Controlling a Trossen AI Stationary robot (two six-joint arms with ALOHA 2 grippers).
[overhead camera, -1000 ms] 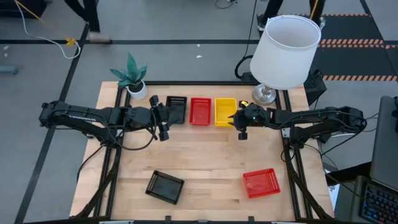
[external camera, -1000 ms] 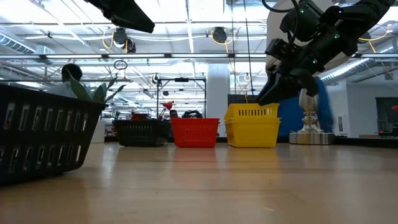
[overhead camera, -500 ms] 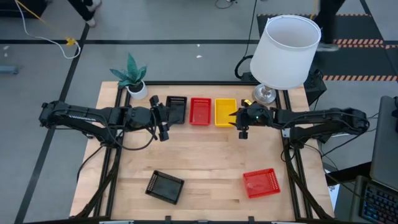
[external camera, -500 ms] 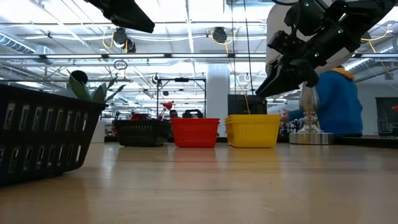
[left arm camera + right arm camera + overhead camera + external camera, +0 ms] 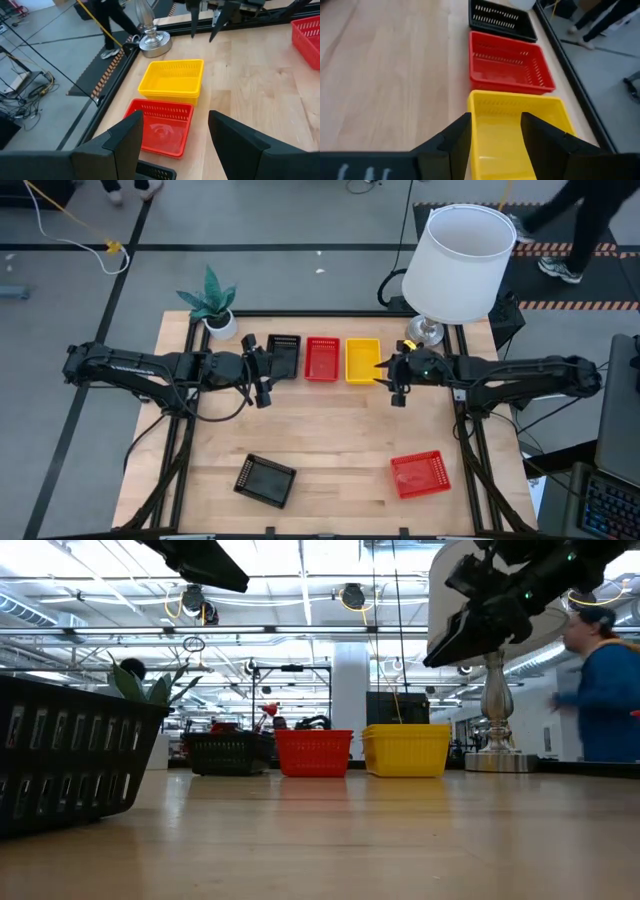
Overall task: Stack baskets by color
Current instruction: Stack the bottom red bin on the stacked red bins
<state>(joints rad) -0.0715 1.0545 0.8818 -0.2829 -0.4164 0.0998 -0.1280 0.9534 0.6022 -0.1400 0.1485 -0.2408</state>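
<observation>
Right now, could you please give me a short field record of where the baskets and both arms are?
back row: black basket, red basket, yellow stack, side by side
loose baskets: black basket front left, red basket front right
left gripper: beside the black basket in the back row, jaws open, empty
right gripper: beside the yellow stack, jaws open, empty

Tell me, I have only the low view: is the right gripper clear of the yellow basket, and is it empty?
Observer: From above, the right gripper sits just beside the yellow basket, fingers open, holding nothing.
Operator: Any red basket lying loose? I see only the one in the row.
Observer: Yes, a loose red basket lies near the table's opposite edge, on the right arm's side.
Operator: And the left gripper?
Observer: The left gripper is open and empty, beside the black basket in the row.
</observation>
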